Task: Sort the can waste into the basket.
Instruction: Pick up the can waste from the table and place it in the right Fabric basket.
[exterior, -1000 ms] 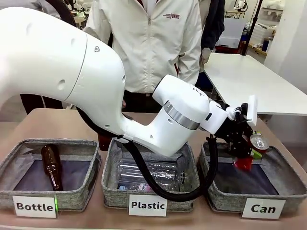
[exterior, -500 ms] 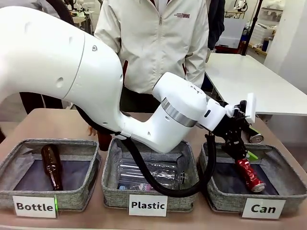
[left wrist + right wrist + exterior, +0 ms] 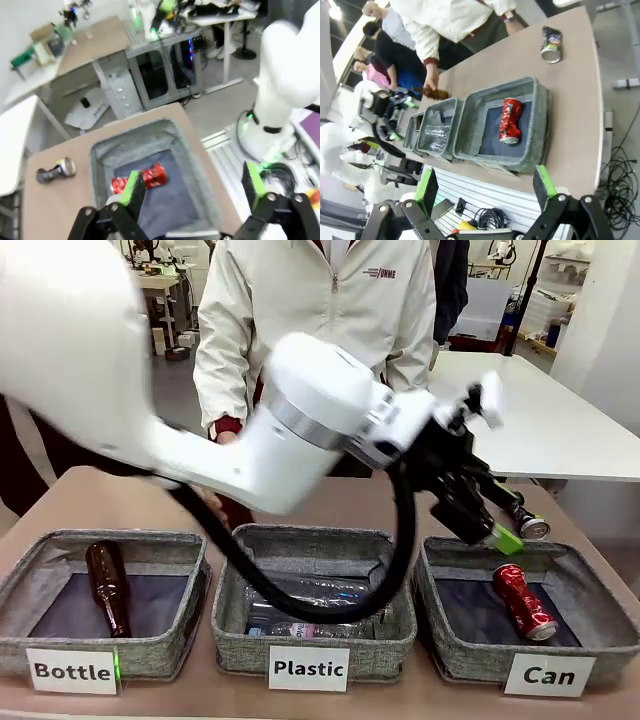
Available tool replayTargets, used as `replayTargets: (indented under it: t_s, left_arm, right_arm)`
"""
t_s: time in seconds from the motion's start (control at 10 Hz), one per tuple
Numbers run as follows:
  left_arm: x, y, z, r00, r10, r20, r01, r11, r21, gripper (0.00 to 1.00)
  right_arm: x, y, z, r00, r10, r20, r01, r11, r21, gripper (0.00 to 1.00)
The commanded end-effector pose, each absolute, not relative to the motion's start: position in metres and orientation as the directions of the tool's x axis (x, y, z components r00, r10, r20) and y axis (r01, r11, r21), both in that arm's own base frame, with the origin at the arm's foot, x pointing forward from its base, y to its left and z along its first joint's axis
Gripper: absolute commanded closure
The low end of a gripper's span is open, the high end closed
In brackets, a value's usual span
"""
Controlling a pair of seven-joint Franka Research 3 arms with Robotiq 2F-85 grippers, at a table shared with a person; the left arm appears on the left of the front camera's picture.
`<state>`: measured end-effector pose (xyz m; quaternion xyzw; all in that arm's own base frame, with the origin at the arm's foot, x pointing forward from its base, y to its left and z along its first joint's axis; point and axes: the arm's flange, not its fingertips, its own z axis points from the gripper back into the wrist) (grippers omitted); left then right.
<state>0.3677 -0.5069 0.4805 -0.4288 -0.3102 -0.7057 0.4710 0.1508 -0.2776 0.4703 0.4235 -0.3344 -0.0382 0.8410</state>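
Starting at the left, the basket labelled "Bottle" (image 3: 160,652) holds one brown bottle (image 3: 108,585) lying lengthwise. The middle basket labelled "Plastic" (image 3: 238,645) holds a clear plastic bottle (image 3: 310,602). Both look like waste of other kinds, sorted apart, with no share in this job. Beyond them a person (image 3: 320,320) stands at the far side of the bench (image 3: 110,495).

The left pincer (image 3: 498,522), on an arm that reaches across over the middle basket, hangs above the far edge of the basket labelled "Can" (image 3: 470,658). Its jaws stand wide with nothing between them. A red can (image 3: 523,602) lies on its side on that basket's dark lining, toward the right half, so one piece of the can waste seems done.

The dark can (image 3: 532,527) lies on the bench just behind the basket's far rim, close beside the left pincer. The arm is there because it has just let go of the red can, and it is now rising away.

The right pincer (image 3: 485,189), well back from the baskets, is also wide and empty, likely held clear of the work.
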Motion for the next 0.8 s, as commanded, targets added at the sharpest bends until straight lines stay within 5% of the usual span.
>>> replayTargets:
  t_s: [0.0, 0.3, 0.5, 0.7]
  left_arm:
    - [0.331, -0.426, 0.524, -0.155, -0.352, 0.923, 0.946, -0.323, 0.036, 0.00]
    - [0.307, -0.288, 0.559, 0.095, -0.330, 0.939, 0.913, -0.347, -0.214, 0.00]
    - [0.311, -0.146, 0.581, 0.270, -0.242, 0.932, 0.955, -0.060, -0.292, 0.00]
    - [0.315, -0.007, 0.581, 0.412, -0.092, 0.907, 0.911, 0.066, -0.407, 0.00]
  right_arm:
    - [0.191, -0.242, 0.476, 0.804, -0.387, 0.451, -0.175, 0.571, 0.802, 0.00]
    - [0.207, -0.200, 0.480, 0.848, -0.333, 0.413, -0.204, 0.515, 0.833, 0.00]
    - [0.230, -0.152, 0.476, 0.853, -0.294, 0.430, -0.240, 0.511, 0.825, 0.00]
    - [0.256, -0.093, 0.483, 0.830, -0.255, 0.495, -0.357, 0.438, 0.825, 0.00]
